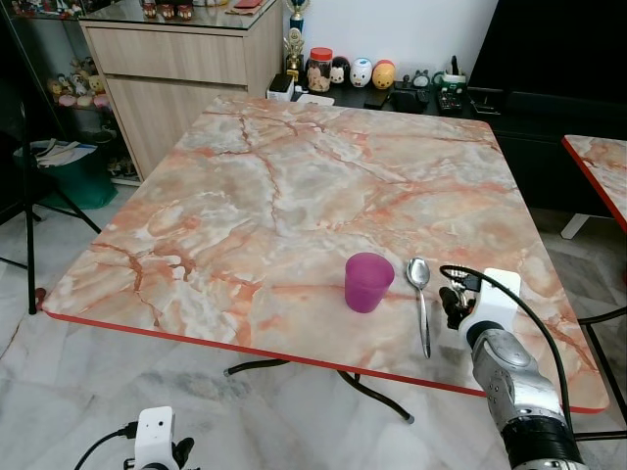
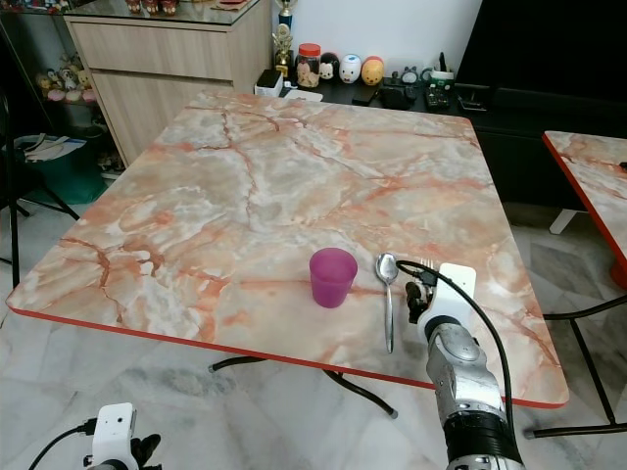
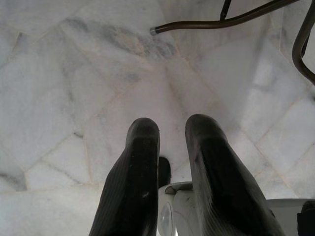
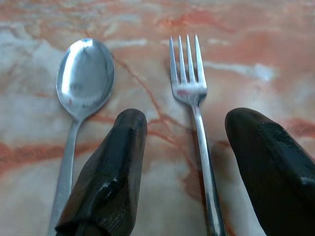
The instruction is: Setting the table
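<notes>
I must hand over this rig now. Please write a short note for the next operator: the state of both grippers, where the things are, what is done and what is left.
Right gripper: open, fingers on both sides of the fork, which lies flat on the table.
Left gripper: idle, low, over the floor.
Laid at the near right edge: purple cup, spoon to its right, then the fork.
Left: probably only to pull the right arm back; no plate is in view.

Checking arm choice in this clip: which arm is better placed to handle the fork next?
Right. The right gripper hangs open over the table, its fingers either side of the fork beside the spoon. The left gripper hangs low over the floor.
</notes>
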Available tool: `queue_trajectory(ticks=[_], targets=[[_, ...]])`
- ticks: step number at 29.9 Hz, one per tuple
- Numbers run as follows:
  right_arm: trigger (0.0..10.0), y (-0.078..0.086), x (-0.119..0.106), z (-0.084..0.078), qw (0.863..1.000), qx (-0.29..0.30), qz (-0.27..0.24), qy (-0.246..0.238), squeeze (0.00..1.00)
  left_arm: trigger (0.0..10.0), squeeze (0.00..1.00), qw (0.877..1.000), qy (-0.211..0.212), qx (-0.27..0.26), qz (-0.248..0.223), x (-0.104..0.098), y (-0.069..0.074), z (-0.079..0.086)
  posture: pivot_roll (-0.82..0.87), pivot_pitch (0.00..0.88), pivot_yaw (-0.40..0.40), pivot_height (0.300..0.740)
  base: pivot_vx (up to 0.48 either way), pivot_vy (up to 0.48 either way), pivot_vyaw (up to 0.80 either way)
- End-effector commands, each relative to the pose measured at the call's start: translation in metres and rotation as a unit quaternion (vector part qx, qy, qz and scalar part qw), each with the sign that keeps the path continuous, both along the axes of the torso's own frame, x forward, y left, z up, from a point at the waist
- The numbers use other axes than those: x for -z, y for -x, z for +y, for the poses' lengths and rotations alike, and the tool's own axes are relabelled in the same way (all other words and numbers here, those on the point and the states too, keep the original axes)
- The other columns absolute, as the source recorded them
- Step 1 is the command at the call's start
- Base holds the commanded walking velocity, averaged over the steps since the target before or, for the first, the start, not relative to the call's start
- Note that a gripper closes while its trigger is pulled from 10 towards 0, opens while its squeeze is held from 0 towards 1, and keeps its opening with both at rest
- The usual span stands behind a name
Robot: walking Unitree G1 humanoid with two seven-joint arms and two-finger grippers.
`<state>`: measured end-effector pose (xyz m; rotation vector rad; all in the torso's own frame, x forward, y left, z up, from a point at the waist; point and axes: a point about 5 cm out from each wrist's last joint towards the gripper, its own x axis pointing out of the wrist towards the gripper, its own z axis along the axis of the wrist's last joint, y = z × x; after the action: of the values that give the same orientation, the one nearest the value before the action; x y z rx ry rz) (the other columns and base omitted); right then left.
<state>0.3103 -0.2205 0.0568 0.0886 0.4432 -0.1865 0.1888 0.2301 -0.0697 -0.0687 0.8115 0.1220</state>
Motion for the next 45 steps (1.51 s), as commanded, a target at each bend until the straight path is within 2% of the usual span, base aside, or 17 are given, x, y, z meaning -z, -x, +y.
queue_trajectory(ticks=[1, 10, 21, 22, 23, 29, 45], targets=[[10.0, 0.003, 0.005, -0.003, 1.000, 0.005, 0.018, 0.008, 0.00, 10.0, 0.00, 1.000, 0.004, 0.000, 0.015, 0.003, 0.006, 0.000, 0.05, 0.000, -0.047, 0.740, 0.000, 0.000, 0.00], [10.0, 0.006, 0.008, -0.011, 0.999, 0.016, 0.029, 0.023, 0.00, 10.0, 0.00, 1.000, 0.007, 0.000, 0.018, 0.005, 0.008, -0.001, 0.05, 0.000, -0.048, 0.740, 0.000, 0.000, 0.00], [10.0, 0.013, 0.025, -0.003, 0.998, -0.013, 0.059, 0.016, 0.00, 10.0, 0.00, 1.000, 0.009, 0.000, 0.025, 0.006, 0.011, -0.001, 0.05, 0.000, -0.047, 0.740, 0.000, 0.000, 0.00], [7.3, 0.014, 0.027, -0.002, 0.998, -0.013, 0.061, 0.015, 0.00, 10.0, 0.00, 1.000, 0.009, 0.000, 0.026, 0.006, 0.011, -0.001, 0.05, 0.000, -0.047, 0.740, 0.000, 0.000, 0.00], [0.0, 0.015, 0.029, -0.002, 0.998, -0.014, 0.062, 0.012, 0.00, 10.0, 0.00, 1.000, 0.009, 0.000, 0.026, 0.006, 0.011, -0.001, 0.05, 0.000, -0.047, 0.740, 0.000, 0.000, 0.00], [0.0, 0.019, 0.037, 0.005, 0.997, -0.027, 0.075, 0.005, 0.00, 10.0, 0.00, 0.999, 0.012, 0.003, 0.030, 0.007, 0.012, -0.002, 0.05, 0.000, -0.047, 0.740, 0.000, 0.000, 0.00], [0.0, 0.017, 0.039, 0.005, 0.997, -0.027, 0.073, 0.011, 0.00, 10.0, 0.00, 0.999, 0.016, 0.005, 0.030, 0.007, 0.011, -0.004, 0.05, 0.000, -0.048, 0.740, 0.000, 0.000, 0.00]])
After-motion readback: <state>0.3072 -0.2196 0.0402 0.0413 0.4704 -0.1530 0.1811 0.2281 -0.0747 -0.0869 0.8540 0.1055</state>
